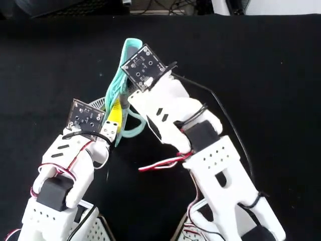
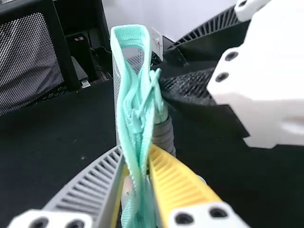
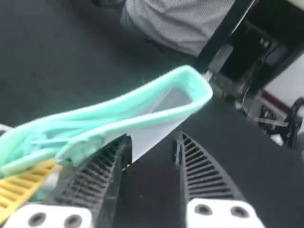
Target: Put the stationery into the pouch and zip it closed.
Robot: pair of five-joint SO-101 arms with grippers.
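A mint-edged mesh pouch (image 1: 120, 75) hangs upright above the black table (image 1: 261, 75) between the two arms. My left gripper (image 1: 110, 109), with one grey and one yellow finger (image 2: 178, 178), is shut on the pouch's lower edge (image 2: 135, 142). The pouch's zip edge and mint cords (image 2: 142, 102) run up from those fingers. My right gripper (image 3: 153, 137) sits at the pouch's upper part (image 3: 118, 118) with its black fingers (image 3: 99, 171) apart; the pouch lies across one finger and a mesh corner shows in the gap. What the pouch contains is hidden.
The black cloth spreads on all sides of the arms. Both white arm bodies (image 1: 220, 165) crowd the near middle. A black-framed mesh chair and room clutter stand beyond the table's far edge.
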